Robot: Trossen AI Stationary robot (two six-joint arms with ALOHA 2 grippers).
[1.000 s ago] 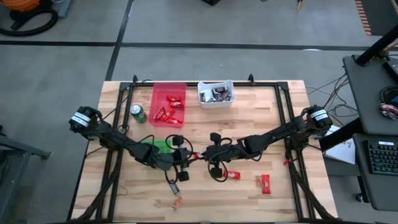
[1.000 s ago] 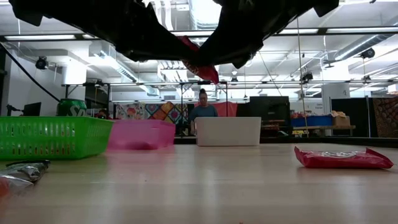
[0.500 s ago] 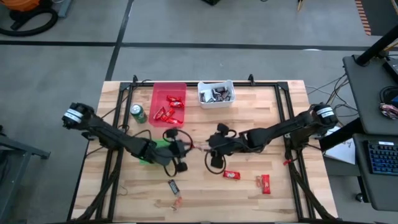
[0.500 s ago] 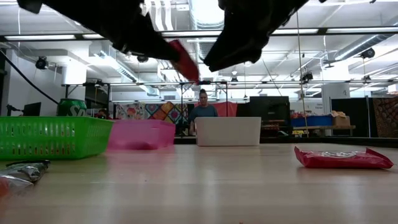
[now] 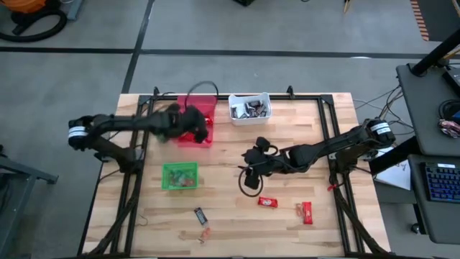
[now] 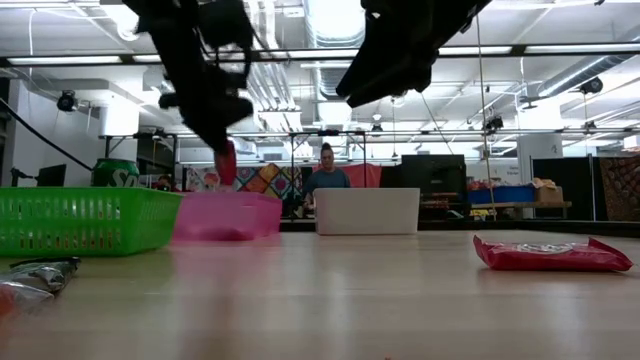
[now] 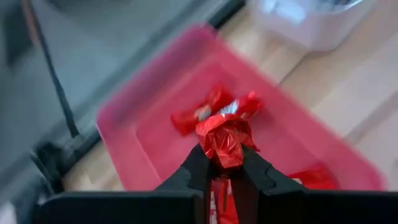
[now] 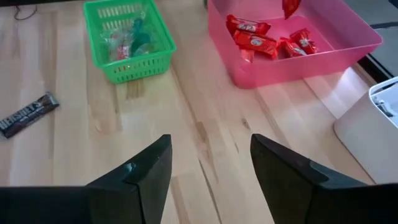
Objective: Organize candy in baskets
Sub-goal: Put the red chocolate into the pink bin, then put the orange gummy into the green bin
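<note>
Over the red basket (image 5: 195, 124), left hand (image 7: 222, 163) clamped on a half-hidden red candy (image 7: 224, 138); right hand (image 8: 209, 163) agape, empty.

soda can (image 6: 116, 171) | table (image 5: 302, 144) | person (image 6: 326, 172) behind laptop (image 6: 367, 211)

left claw (image 7: 222, 177) pinched closed, right claw (image 8: 208, 165) spread wide
</note>
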